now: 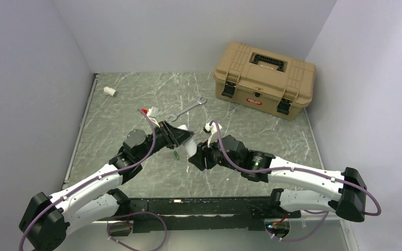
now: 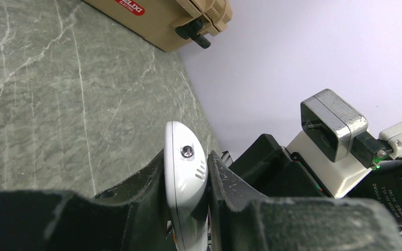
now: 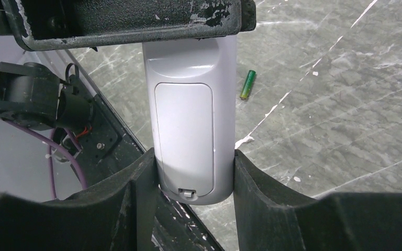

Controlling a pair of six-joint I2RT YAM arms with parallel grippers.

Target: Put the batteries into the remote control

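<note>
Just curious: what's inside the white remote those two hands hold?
The remote has its back cover shut, so its inside is hidden. One green battery lies loose on the table.

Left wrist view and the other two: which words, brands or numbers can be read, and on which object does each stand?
"ELIXI": white letters on the red label of the tan toolbox, left wrist view; cut at the picture's edge, smaller line beneath blurred.
Same label, top view: too small to read.
White print on the black arm module: too small to read.
Remote control, green battery: no text shows.
</note>
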